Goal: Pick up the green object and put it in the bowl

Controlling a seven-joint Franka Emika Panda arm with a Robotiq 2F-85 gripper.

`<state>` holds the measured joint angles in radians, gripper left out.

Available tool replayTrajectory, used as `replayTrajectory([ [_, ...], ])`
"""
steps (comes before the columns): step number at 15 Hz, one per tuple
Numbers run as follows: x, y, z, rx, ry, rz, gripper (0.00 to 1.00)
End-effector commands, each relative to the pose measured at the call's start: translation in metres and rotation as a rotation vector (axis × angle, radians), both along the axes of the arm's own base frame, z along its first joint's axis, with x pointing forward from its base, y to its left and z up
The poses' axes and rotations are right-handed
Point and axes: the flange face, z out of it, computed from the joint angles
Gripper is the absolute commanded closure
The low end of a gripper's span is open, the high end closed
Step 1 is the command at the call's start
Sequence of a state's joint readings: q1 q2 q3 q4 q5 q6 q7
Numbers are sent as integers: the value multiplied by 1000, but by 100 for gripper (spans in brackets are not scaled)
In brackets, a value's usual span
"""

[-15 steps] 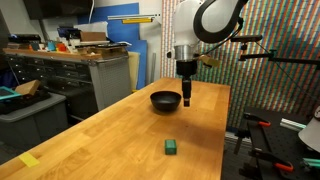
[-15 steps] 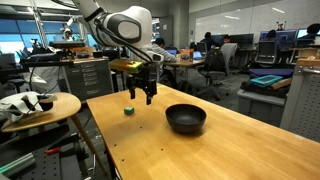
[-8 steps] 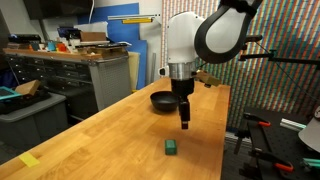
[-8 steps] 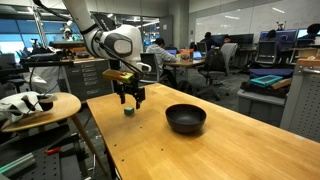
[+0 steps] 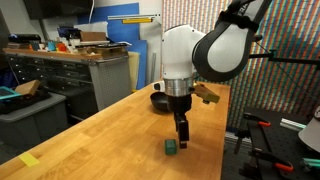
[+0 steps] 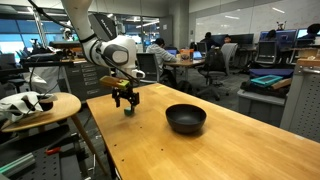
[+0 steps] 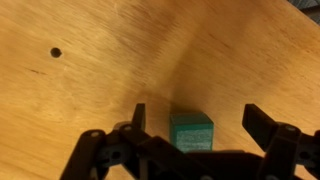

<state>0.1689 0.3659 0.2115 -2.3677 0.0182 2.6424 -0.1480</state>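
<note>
The small dark green block [image 7: 191,132] lies on the wooden table, between my gripper's [image 7: 197,116] two open fingers in the wrist view, nearer one finger than the other. In an exterior view my gripper [image 5: 181,140] hangs just above and beside the green block [image 5: 172,147]. In the exterior view from the opposite side my gripper [image 6: 127,103] hides part of the block. The round glossy black bowl [image 6: 186,118] stands empty further along the table, and the arm partly hides the bowl [image 5: 159,98] in an exterior view.
The wooden table [image 5: 100,130] has a yellow tape piece [image 5: 29,160] near one corner. A small dark hole [image 7: 56,52] marks the tabletop. A round side table [image 6: 45,105] with objects stands beside the table edge. Workbenches and shelves stand behind.
My gripper has moved away from the bowl and come down over the green block, which now sits between the open fingers. The block and bowl have not moved.
</note>
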Motion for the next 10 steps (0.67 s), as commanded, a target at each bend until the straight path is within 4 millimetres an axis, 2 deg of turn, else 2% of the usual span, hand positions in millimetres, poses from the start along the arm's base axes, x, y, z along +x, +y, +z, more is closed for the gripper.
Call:
replayTrajectory([
  [1,4,17,-11,14,-3,10,0],
  [6,6,31,-24,24,-9,33,0],
  [7,7,33,-26,26,-13,33,17],
  [10,10,37,-27,32,-37,40,44],
])
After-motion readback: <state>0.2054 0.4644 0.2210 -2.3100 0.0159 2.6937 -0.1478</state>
